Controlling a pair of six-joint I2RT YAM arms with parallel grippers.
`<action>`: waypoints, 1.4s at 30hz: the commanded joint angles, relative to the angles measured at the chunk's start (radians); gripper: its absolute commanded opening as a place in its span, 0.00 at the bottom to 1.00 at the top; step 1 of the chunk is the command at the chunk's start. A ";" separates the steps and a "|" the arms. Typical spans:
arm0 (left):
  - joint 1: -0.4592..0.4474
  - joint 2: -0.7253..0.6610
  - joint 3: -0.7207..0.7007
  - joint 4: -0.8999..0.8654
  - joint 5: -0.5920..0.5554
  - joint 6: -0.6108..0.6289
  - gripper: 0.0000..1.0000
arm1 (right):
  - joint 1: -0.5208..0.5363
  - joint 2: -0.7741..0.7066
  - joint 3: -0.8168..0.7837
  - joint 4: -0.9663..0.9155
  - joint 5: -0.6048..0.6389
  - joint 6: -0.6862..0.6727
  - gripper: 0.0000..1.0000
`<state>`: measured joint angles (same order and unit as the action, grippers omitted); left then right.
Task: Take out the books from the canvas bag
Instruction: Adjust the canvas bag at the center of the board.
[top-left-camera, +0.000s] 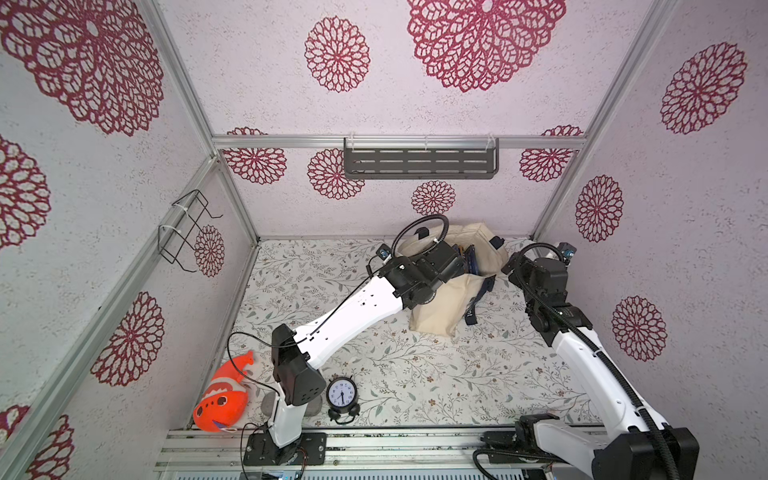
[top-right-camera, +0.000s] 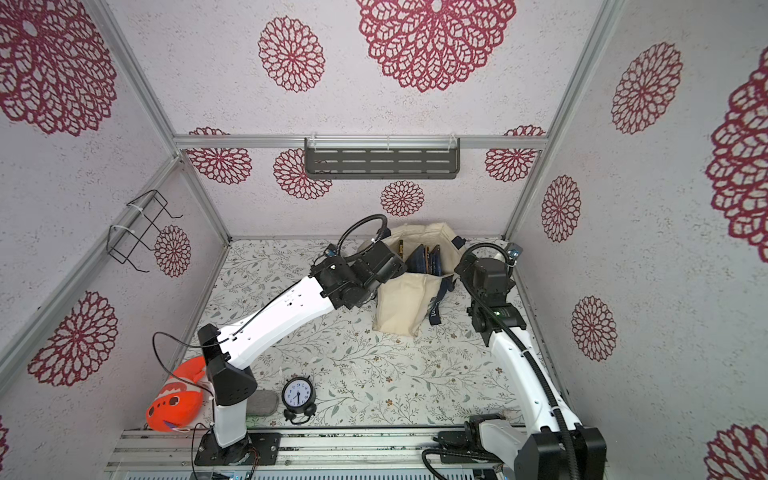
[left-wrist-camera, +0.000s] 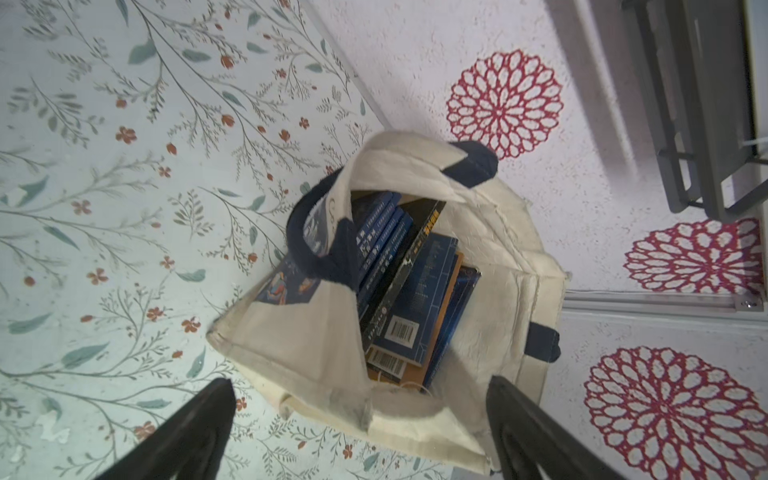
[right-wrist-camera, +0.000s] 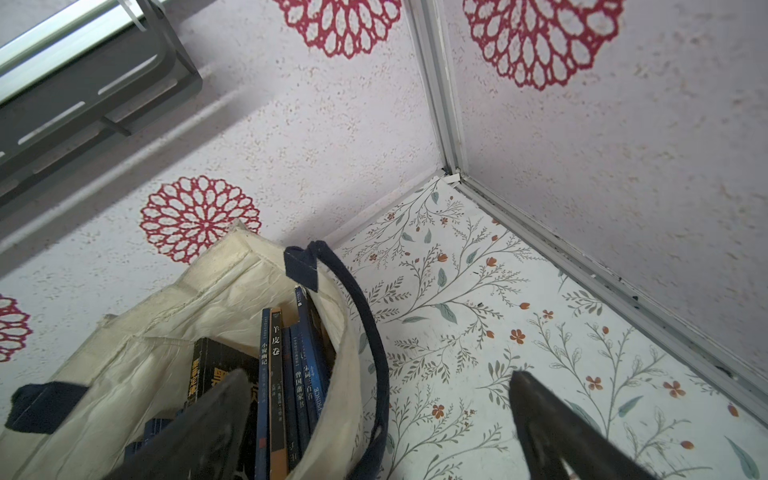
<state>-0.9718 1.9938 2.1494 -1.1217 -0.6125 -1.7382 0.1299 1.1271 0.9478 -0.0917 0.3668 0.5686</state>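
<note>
The cream canvas bag (top-left-camera: 436, 303) (top-right-camera: 399, 303) stands open-mouthed at the back of the table, near the rear wall. Several books (top-right-camera: 426, 259) (left-wrist-camera: 415, 291) stand inside it, mostly navy, one black with gold lettering (right-wrist-camera: 216, 370). My left gripper (left-wrist-camera: 359, 382) is open above the bag's near rim (left-wrist-camera: 299, 332), a finger on each side. My right gripper (right-wrist-camera: 380, 374) is open too. One finger (right-wrist-camera: 216, 415) hangs over the bag's mouth, the other (right-wrist-camera: 552, 424) over the bare table. The bag's wall and a navy handle (right-wrist-camera: 374, 332) lie between them. Neither gripper holds anything.
An orange plush fish (top-left-camera: 224, 399) and a black alarm clock (top-left-camera: 341, 397) sit near the front left by the left arm's base. A grey shelf (top-left-camera: 419, 160) hangs on the back wall and a wire rack (top-left-camera: 187, 232) on the left wall. The back right corner (right-wrist-camera: 451, 172) is close to the bag.
</note>
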 joint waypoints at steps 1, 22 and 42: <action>-0.018 0.076 0.068 -0.049 0.044 -0.078 0.98 | 0.007 0.015 0.040 -0.048 -0.035 -0.023 0.99; 0.060 0.283 0.234 -0.018 0.154 -0.128 0.98 | 0.069 -0.035 0.016 -0.039 -0.026 -0.066 0.99; 0.064 0.252 0.082 0.135 0.172 0.023 0.31 | 0.092 -0.057 -0.014 -0.029 -0.021 -0.070 0.99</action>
<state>-0.9329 2.2745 2.2856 -1.0416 -0.4316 -1.7699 0.2161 1.0916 0.9382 -0.1383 0.3210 0.5156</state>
